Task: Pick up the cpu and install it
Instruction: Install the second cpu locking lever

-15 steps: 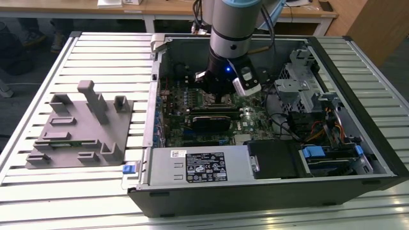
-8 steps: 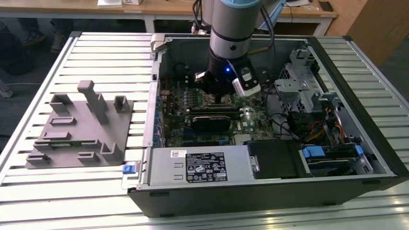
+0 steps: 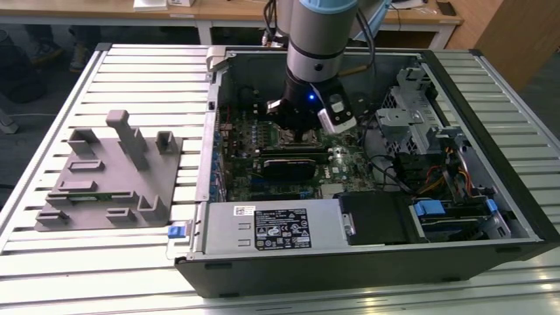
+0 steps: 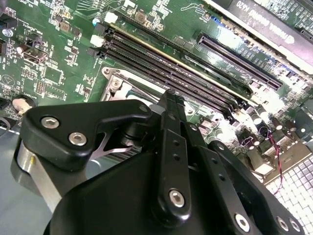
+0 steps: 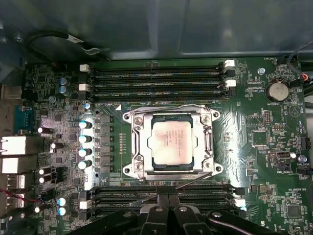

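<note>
Silvery square cpu (image 5: pixel 172 144) with its pale metal top already lies flat inside the metal-and-black socket frame (image 5: pixel 134 147) on the green motherboard (image 5: pixel 274 142), and my gripper (image 5: pixel 168 201) hangs just above it with its black fingers (image 4: pixel 171 147) pressed together, holding nothing (seen in both wrist views). Risk as I judge it: any sideways drift or drop from here could knock the chip askew in the socket or clip the memory slots (image 5: pixel 156 81) alongside. Everything sits inside an open black computer case (image 3: pixel 368 262) on a slatted metal table (image 3: pixel 131 79), with a grey moulded parts holder (image 3: pixel 109 177) at the exterior view's left.

Black pincer (image 4: pixel 172 105) above green motherboard (image 4: pixel 58 58)
</note>
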`<state>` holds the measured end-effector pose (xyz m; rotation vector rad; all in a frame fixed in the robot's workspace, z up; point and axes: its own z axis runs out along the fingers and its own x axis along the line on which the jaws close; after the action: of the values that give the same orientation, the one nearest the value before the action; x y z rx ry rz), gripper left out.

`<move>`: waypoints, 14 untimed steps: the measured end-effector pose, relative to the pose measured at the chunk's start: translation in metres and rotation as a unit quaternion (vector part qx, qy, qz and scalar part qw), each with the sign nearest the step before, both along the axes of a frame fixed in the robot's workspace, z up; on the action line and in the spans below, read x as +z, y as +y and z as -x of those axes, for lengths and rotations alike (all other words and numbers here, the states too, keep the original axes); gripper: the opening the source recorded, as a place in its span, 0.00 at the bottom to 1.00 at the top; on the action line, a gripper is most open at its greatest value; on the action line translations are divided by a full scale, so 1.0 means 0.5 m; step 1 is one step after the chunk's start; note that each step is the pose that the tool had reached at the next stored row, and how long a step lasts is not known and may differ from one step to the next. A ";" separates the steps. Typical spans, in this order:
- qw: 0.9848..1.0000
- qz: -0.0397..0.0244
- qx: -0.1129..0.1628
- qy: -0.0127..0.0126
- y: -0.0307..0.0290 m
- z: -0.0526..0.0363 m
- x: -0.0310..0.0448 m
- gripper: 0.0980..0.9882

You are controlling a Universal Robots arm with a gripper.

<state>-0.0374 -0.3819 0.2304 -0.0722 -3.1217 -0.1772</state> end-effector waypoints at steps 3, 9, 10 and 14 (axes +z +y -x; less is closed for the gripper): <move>1.000 -0.001 0.000 0.000 0.000 0.008 -0.002 0.01; 1.000 -0.025 0.000 0.000 -0.007 0.022 -0.003 0.01; 1.000 -0.027 0.000 0.000 -0.009 0.022 -0.003 0.01; 0.999 -0.036 0.000 0.000 -0.024 0.025 -0.003 0.01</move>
<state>-0.0498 -0.3938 0.2290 -0.0712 -3.1116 -0.2881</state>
